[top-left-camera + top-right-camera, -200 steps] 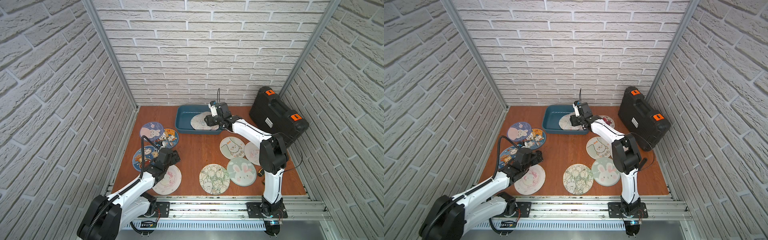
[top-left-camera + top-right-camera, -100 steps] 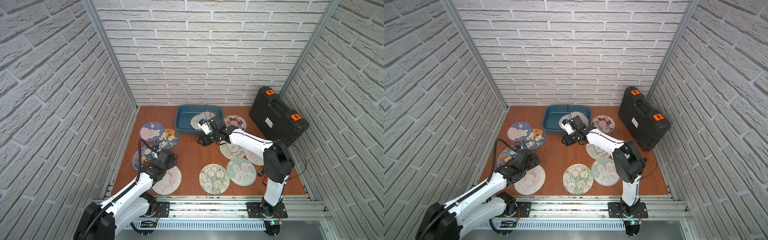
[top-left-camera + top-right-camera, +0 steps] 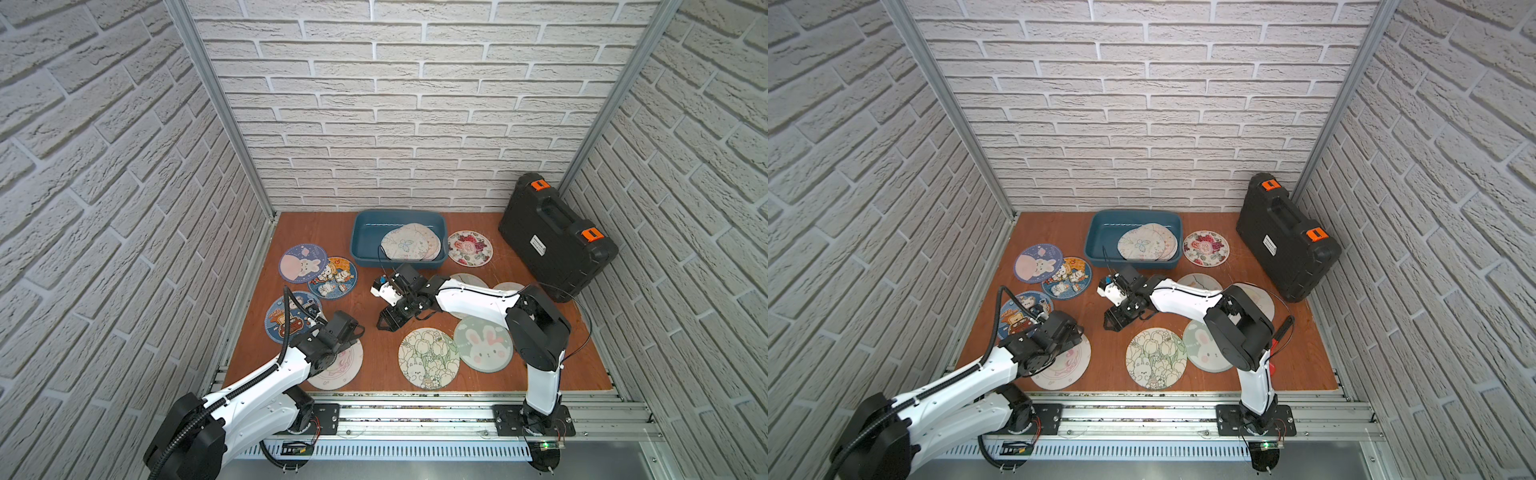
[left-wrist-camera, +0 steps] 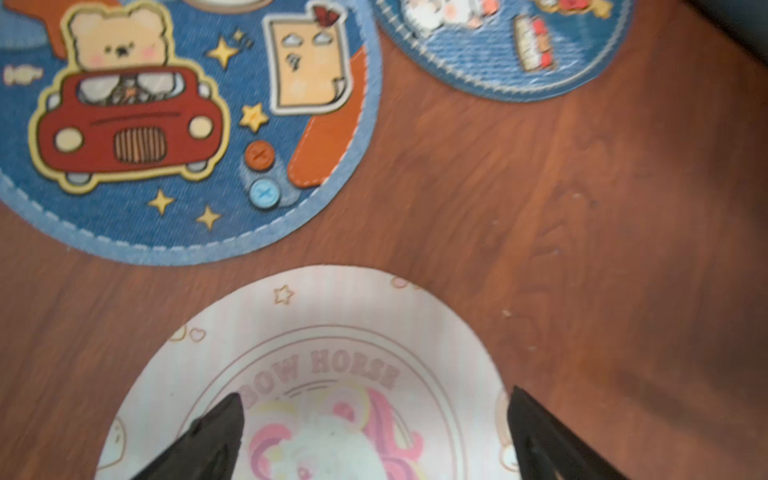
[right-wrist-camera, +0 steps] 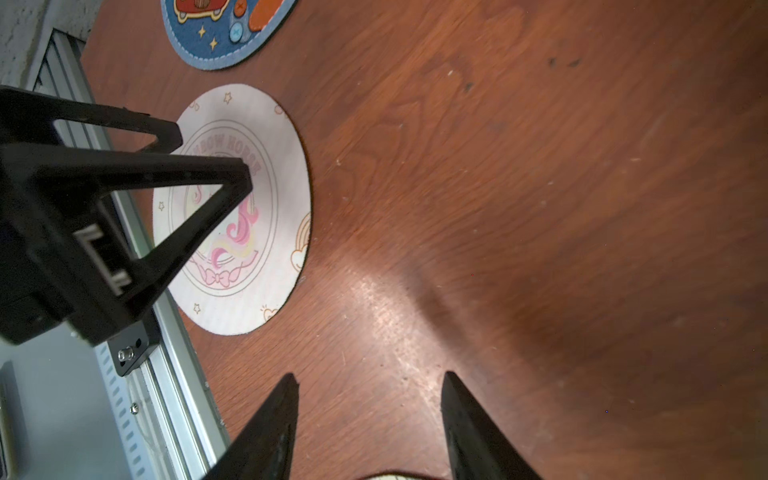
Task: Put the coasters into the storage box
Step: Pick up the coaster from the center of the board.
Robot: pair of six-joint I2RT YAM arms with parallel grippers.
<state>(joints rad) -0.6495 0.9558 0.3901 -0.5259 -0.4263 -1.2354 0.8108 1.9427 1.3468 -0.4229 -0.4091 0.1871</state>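
Step in hand: pickup of next coaster, your left arm. Left gripper [image 4: 376, 395] spread wide, empty, hovered over pink rainbow-horse coaster [image 4: 332, 324], well apart from teal storage box [image 3: 365, 241]. Right gripper [image 5: 370, 377] half-parted, empty, over bare table [image 5: 540, 208]. Next, likely: you lower, catch thin rim, pinch. Left wrist view gave lettering, jaw straddle; only top views showed box holding few coasters [image 3: 409, 247], most outside.

Teal storage box [image 3: 365, 245]; pale pink coaster [image 4: 332, 316], perhaps pony-printed.
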